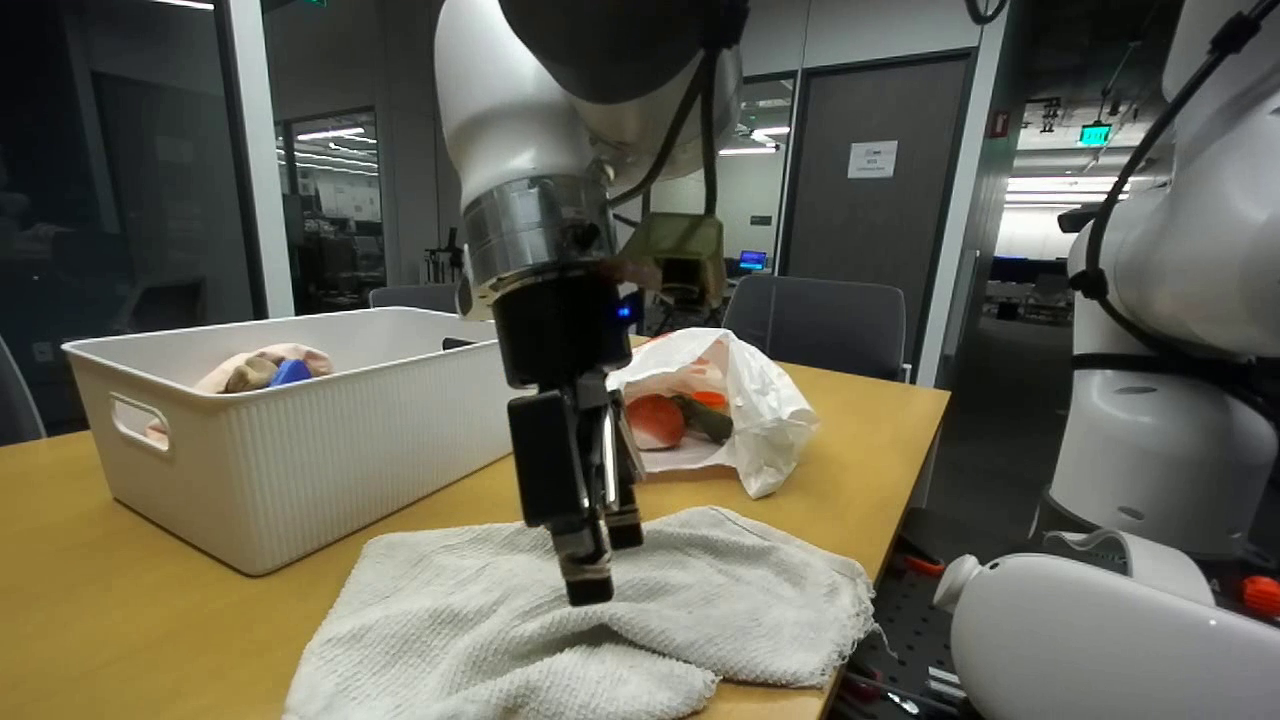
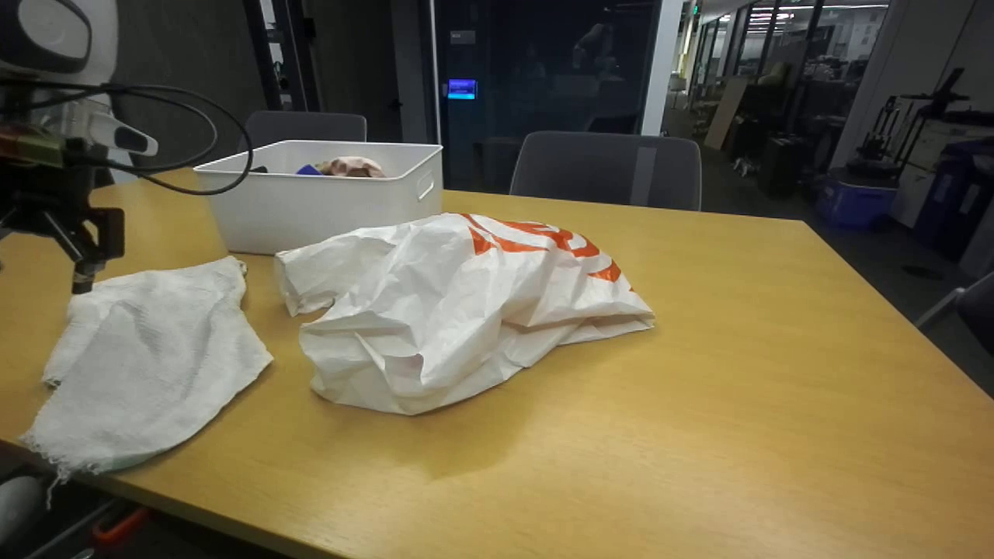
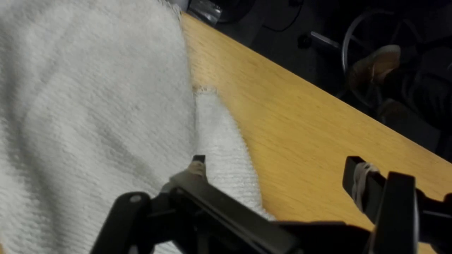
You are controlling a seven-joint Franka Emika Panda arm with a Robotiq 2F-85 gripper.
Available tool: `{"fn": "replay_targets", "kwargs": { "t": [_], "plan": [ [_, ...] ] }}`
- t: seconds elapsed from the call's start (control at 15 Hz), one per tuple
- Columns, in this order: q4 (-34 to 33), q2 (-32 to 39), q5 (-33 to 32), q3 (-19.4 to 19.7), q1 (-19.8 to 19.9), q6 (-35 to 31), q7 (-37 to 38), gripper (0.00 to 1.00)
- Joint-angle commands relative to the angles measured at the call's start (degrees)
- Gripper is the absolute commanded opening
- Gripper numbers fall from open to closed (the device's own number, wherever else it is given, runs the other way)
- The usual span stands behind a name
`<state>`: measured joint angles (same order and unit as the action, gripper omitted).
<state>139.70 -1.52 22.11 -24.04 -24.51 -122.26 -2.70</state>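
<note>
One black two-fingered gripper (image 3: 276, 162) points down at a slight tilt, released, its jaws standing wide apart and a pale band wrapped near each tip. Nearest to it is a rumpled off-white cloth of coarse woven fabric (image 1: 740, 600), lying directly below on a yellow wooden table (image 2: 738, 349); whether a fingertip touches the fabric cannot be told. In the wrist view one finger stands over the cloth and the other over the wood beside it. From under the gripper the cloth runs to the table's edge, where a frayed corner trails loose threads.

Behind the gripper in an exterior view lies a crumpled white plastic bag (image 1: 775, 410) with orange printing, its open mouth showing a round orange-red object (image 1: 655, 420) and a dark green object (image 1: 708, 418). Left of the gripper, as an exterior view shows it, stands a white rectangular plastic bin with ribbed sides (image 1: 380, 470), holding a blue object (image 1: 290, 373) against a pale pinkish item.
</note>
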Motion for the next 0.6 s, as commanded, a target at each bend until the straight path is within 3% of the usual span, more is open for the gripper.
{"fn": "replay_targets", "kwargs": {
  "t": [0.0, 0.33, 0.53],
  "plan": [
    [-4.91, 7.11, -5.46, -0.92, -0.73, -6.32, -2.74, 1.00],
    [-10.67, 14.43, -15.56, -0.33, -0.80, -9.91, -2.09, 1.00],
    [-13.12, 18.18, -17.31, -0.26, -0.66, -11.59, -2.87, 1.00]
  ]
}}
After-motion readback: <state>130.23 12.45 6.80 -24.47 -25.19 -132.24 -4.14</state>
